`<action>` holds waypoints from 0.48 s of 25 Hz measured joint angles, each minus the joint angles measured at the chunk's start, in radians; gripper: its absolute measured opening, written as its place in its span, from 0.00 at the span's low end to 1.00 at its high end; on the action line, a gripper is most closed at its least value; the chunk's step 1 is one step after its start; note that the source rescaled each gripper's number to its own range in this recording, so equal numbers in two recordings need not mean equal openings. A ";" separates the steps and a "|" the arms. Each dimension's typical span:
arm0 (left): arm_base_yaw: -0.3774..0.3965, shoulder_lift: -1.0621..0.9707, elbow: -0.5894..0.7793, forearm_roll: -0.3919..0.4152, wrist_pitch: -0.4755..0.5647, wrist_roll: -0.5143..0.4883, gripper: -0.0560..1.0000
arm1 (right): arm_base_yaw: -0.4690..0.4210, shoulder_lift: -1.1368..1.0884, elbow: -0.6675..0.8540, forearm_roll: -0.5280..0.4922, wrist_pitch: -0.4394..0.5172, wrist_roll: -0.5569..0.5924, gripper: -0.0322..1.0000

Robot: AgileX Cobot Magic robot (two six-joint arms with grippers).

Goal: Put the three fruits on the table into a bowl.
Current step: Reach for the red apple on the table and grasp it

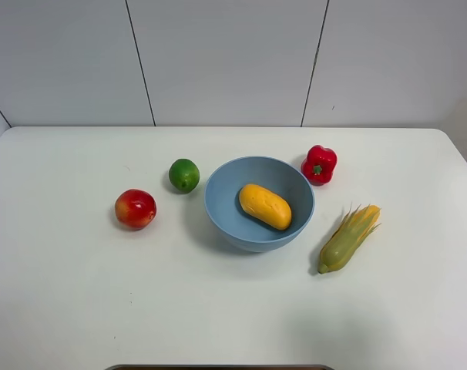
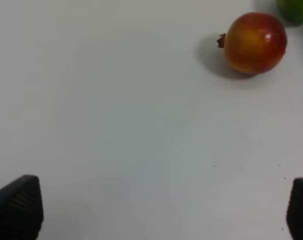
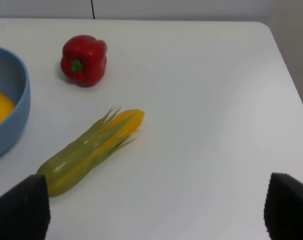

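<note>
Exterior high view: mango (image 1: 265,206) lies in the bowl (image 1: 257,241); lime (image 1: 184,175) and pomegranate (image 1: 136,209) rest on the table (image 1: 79,308) left of it. Left claw (image 2: 164,207) and right claw (image 3: 156,207) gape wide, empty.

The bowl (image 1: 258,171) sits near the middle of the table (image 1: 218,308), and the mango (image 1: 265,206) lies inside it. The lime (image 1: 184,175) rests on the table just beside the bowl's left rear edge. The pomegranate (image 1: 135,209) lies farther left and nearer the front, apart from the lime. The bell pepper (image 1: 320,164) stands near the bowl's right rear edge, not touching it. The corn cob (image 1: 347,239) lies slantwise to the bowl's right, toward the front.
</note>
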 joint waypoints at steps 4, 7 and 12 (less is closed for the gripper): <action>0.000 0.000 0.000 0.000 0.000 0.000 1.00 | 0.000 0.000 0.000 0.000 0.000 0.000 0.75; 0.000 0.000 0.000 0.002 0.000 0.000 1.00 | 0.000 0.000 0.000 0.000 0.000 0.000 0.75; 0.000 0.000 0.000 0.003 0.000 0.000 1.00 | 0.000 0.000 0.000 0.000 0.000 0.000 0.75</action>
